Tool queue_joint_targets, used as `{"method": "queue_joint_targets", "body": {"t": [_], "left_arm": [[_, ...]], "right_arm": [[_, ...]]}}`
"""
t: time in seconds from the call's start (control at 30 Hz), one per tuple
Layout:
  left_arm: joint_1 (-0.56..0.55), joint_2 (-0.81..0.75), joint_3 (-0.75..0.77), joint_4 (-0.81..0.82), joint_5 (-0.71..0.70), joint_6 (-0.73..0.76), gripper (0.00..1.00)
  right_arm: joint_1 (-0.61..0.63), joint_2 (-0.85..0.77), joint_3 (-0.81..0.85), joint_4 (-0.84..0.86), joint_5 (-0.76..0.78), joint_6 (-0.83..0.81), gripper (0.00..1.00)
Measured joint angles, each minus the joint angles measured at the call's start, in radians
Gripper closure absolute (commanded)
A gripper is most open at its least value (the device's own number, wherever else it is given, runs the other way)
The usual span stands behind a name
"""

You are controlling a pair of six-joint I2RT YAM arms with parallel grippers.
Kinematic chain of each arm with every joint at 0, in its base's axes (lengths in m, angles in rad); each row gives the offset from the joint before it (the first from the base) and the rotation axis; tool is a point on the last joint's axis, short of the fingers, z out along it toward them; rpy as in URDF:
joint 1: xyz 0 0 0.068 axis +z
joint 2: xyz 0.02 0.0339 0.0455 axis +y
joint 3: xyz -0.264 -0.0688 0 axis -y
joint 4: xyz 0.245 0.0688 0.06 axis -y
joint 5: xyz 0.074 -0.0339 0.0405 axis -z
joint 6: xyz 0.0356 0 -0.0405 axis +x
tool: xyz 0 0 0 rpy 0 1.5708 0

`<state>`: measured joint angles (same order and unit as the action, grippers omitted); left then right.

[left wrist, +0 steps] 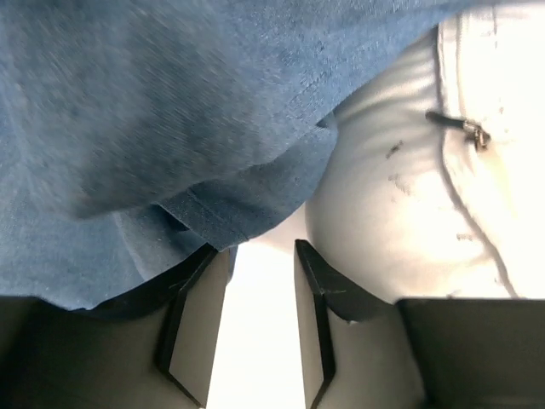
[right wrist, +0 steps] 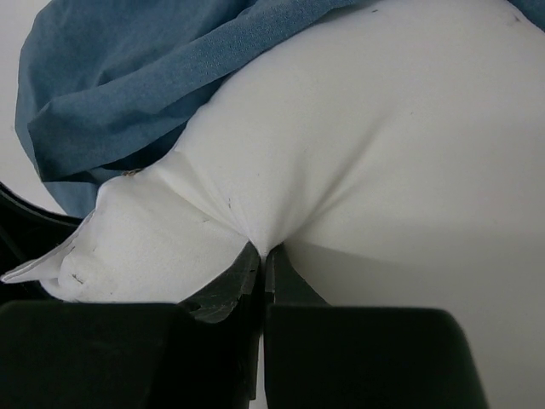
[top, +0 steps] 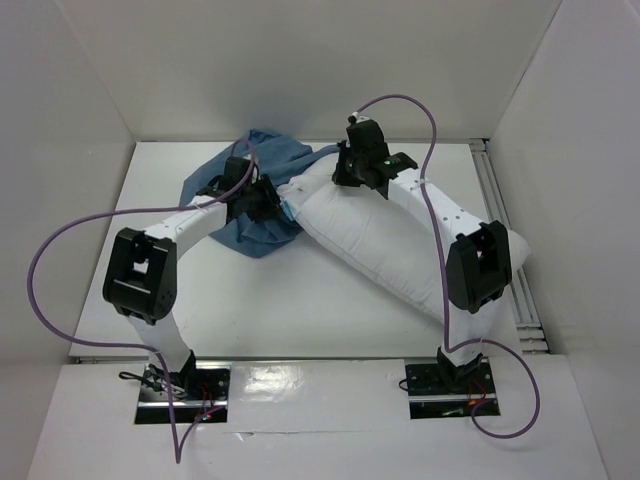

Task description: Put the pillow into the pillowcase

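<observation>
Pillow [top: 370, 250] lies diagonally across the tabletop [top: 300, 320], from near right to far centre. Its far end meets the pillowcase [top: 270, 150], which sits bunched up at far left-centre. Right jaws are clamped on a pinch of the pillow's white fabric near that far end. In the right wrist view we see the cloth puckering into the grip, blue cloth just beyond it. Left jaws stand apart with a clear gap — nothing clamped that we can see, bright tabletop showing through. The pillowcase hem hangs right at the tip of one left finger [left wrist: 200, 307]; we can't tell if it touches. The pillow bulges just beside the other finger, with a zipper pull [left wrist: 460, 128] visible on it. Most of the pillow is outside the pillowcase — whether its far tip is inside, we can't tell.
</observation>
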<state>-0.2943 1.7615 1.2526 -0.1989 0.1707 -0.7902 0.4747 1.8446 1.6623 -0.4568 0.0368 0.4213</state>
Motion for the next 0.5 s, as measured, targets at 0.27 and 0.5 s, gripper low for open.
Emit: {"method": "queue_joint_targets", "body": {"t": [0.27, 0.5], "left_arm": [[0.001, 0.061, 0.026, 0.002, -0.018, -0.008, 1.0], [0.001, 0.051, 0.066, -0.029, -0.035, 0.009, 1.0]], "right_arm": [[0.0, 0.0, 0.0, 0.0, 0.0, 0.0, 1.0], [0.0, 0.0, 0.001, 0.0, 0.0, 0.0, 1.0]]}}
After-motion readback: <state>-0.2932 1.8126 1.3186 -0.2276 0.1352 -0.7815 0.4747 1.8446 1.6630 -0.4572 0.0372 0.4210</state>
